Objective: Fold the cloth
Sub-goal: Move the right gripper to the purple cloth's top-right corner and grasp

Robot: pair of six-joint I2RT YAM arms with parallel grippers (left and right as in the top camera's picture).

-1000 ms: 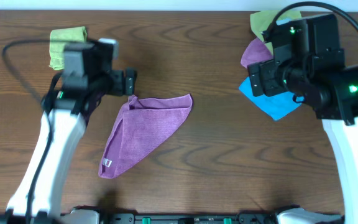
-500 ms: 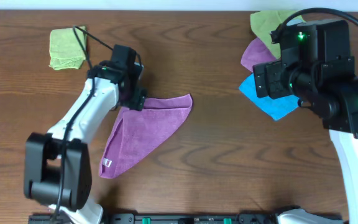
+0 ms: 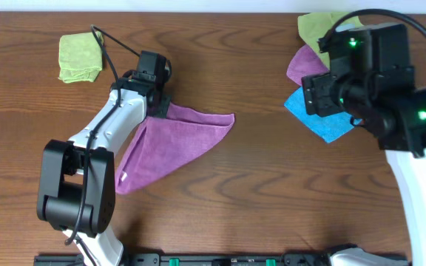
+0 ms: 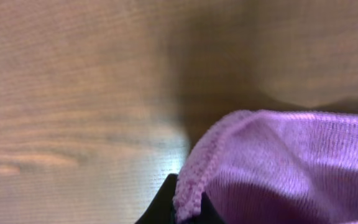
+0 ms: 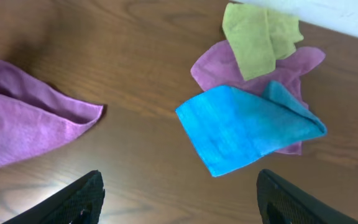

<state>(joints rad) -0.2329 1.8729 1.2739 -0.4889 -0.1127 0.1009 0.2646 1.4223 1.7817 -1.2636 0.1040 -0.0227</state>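
In left claw [image 3: 160, 109], pinched cloth [image 3: 180, 137] corner.

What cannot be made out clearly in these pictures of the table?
The tips of the shut left pincer: overhead its wrist covers them; in the blurred left wrist view the purple terry cloth does.
The second purple cloth: mostly under the bright blue cloth and yellow-green cloth, right wrist view.
Blue cloth overhead: partly under the right arm.

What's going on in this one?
The left gripper pinches the upper corner of the purple cloth, which lies doubled over into a rough triangle, its white tag at the lower tip. The right gripper hangs open and empty by a blue cloth, a second purple cloth and a green cloth piled together. The fold looks unfinished.
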